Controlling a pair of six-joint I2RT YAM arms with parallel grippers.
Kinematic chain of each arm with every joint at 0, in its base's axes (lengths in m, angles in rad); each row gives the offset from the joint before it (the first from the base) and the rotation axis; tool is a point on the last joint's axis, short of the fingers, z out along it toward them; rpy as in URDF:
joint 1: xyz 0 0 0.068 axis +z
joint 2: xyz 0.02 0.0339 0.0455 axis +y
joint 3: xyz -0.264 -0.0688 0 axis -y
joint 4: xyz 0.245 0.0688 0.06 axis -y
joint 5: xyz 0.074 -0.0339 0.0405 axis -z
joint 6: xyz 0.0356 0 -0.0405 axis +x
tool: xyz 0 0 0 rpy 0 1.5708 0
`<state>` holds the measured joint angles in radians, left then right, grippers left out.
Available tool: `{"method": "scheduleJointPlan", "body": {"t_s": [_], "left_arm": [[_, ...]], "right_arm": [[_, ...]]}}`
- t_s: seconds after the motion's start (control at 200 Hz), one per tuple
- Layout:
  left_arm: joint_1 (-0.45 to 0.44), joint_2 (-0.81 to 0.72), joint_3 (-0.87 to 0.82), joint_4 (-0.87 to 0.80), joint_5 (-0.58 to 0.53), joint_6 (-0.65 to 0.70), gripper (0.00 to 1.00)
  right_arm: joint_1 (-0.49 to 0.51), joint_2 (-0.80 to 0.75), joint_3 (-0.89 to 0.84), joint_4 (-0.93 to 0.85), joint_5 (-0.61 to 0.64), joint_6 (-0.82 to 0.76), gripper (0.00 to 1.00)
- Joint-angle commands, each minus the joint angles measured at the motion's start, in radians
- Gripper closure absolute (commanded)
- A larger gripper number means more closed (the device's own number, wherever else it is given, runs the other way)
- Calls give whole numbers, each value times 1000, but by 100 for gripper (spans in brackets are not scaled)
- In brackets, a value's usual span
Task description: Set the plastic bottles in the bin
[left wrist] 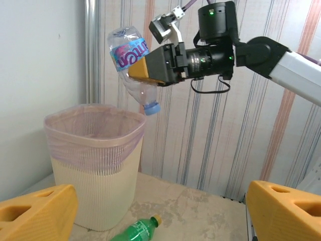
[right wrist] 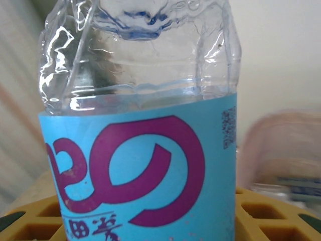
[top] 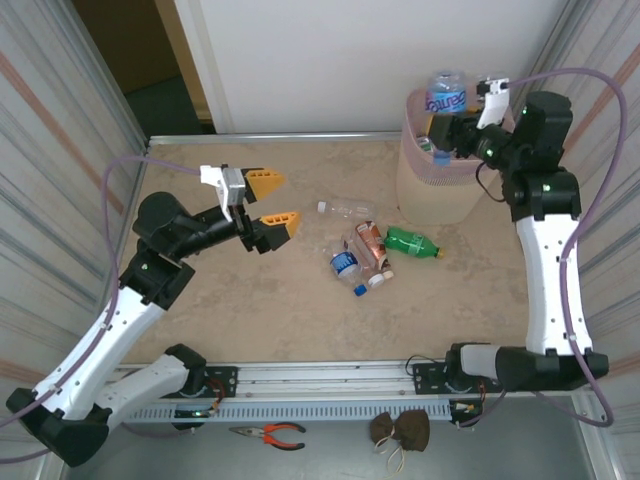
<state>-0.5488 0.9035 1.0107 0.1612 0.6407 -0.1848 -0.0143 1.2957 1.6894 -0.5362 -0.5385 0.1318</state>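
a crumpled, clear, blue-labelled, blue-capped bottle (left wrist: 128, 50), pinched by the right gripper (left wrist: 145, 71), hangs above the bin (left wrist: 95, 170), long axis tilted, capped end pointing down; left gripper (top: 282, 200) spread wide.

The bottle (right wrist: 138, 125) is glossy crinkled plastic, the bin (left wrist: 95, 181) matt perforated plastic.

A blue-labelled bottle (left wrist: 129, 54) tilts cap-down above the beige, pink-lined bin (left wrist: 95, 191); a green bottle (top: 412, 242) and several crushed bottles (top: 352, 262) lie beside the bin.
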Motion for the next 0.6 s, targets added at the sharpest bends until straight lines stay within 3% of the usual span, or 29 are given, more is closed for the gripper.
{"method": "scheduleJointPlan", "body": {"t_s": [0.0, 0.21, 0.591], "left_arm": [[4, -5, -16, 48, -12, -22, 12], [6, 15, -27, 77, 4, -41, 12], [7, 21, -44, 89, 10, -45, 12]], "right_arm": [[-65, 69, 67, -60, 56, 7, 50], [-147, 225, 153, -116, 162, -57, 51], [-183, 433, 256, -154, 287, -141, 52]]}}
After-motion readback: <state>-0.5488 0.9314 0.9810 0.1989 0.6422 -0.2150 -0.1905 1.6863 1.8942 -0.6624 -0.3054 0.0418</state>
